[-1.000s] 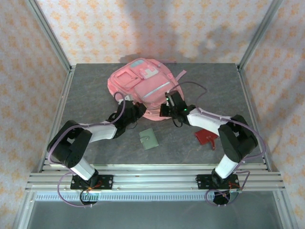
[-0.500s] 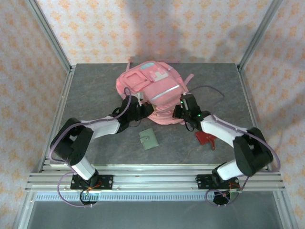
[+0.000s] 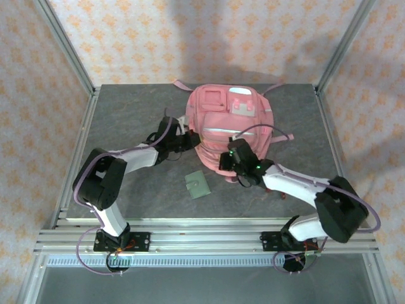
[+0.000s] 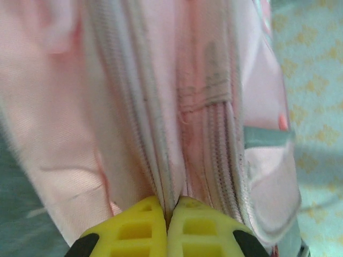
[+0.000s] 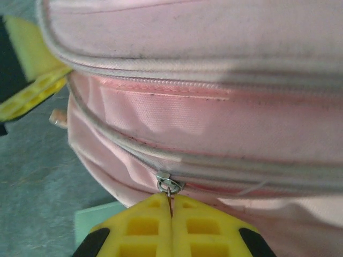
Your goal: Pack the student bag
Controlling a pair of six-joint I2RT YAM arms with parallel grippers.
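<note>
Bag: the student bag [image 3: 231,123], a large pink fabric backpack with front pockets and a pale stripe across its face, lies flat at the upper centre of the overhead frame, pockets up, with thin pink straps trailing from its top and right side.

Surface: a grey, stone-patterned table [image 3: 120,120], walled by pale paper printed with orange motifs.

Left gripper: the left gripper [image 3: 188,140] sits against the bag's left edge in the overhead view. In its wrist view [image 4: 167,214] the yellow jaws are pressed together, pinching a fold of pink fabric between two zip lines that run up the frame.

Right gripper: the right gripper [image 3: 228,163] meets the bag's lower edge, just below centre of the overhead frame. In its wrist view [image 5: 171,214] the jaws are closed on the small metal zipper pull [image 5: 169,184], which hangs from a zip curving across the lower half of the frame.

Nearby: a flat sage-green wallet [image 3: 197,184] lies on the table below the bag, between the two arms, apart from both grippers.
</note>
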